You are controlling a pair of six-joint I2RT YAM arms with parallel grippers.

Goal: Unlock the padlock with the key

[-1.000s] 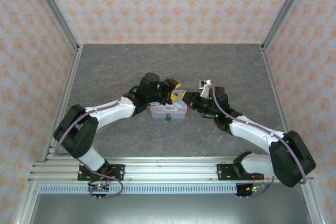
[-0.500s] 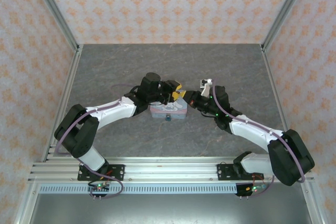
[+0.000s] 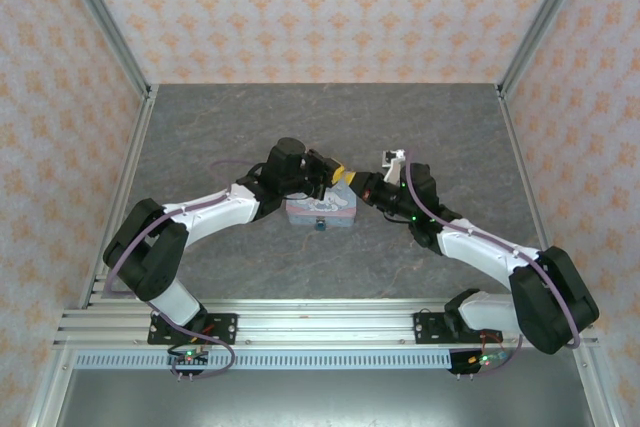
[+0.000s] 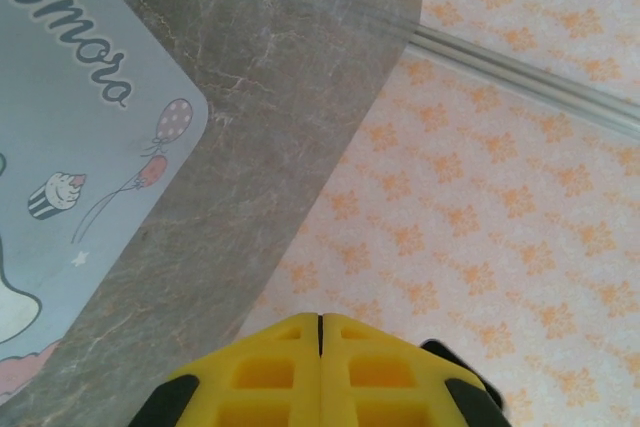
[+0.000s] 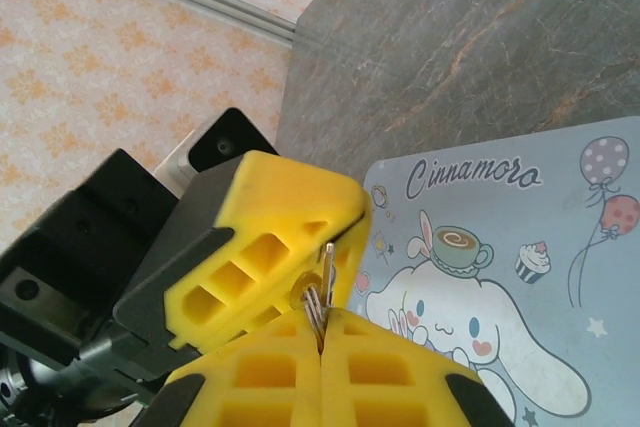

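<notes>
Closest to the arm bases, the padlock (image 3: 320, 224) sits at the near edge of the tin (image 3: 310, 215), a small blue body against the tin's near side. It is too small for you to read which way its shackle points. The tin is a flat rectangle with rounded corners and a smooth pale-blue printed lid. The right wrist view shows a white long-eared cartoon dog, a cup, a cupcake, two balloons and the script "Cinnamoro". Over the tin's far right corner your right gripper (image 5: 320, 342) has its ribbed yellow fingers pressed together, pinching the key (image 5: 326, 272). The key is a thin pale metal sliver with a small wire ring at its base. Its long axis runs straight out from the fingertips, and its tip points toward the left gripper (image 4: 320, 332). The left gripper's yellow fingers are also pressed together, with nothing visible between them in its own wrist view. They sit just beside the key's tip; you cannot tell whether they touch it. Beyond lies the grey, marble-veined tabletop (image 3: 320, 127), then an aluminium rail and the wall (image 3: 320, 7) papered with orange floral motifs.
</notes>
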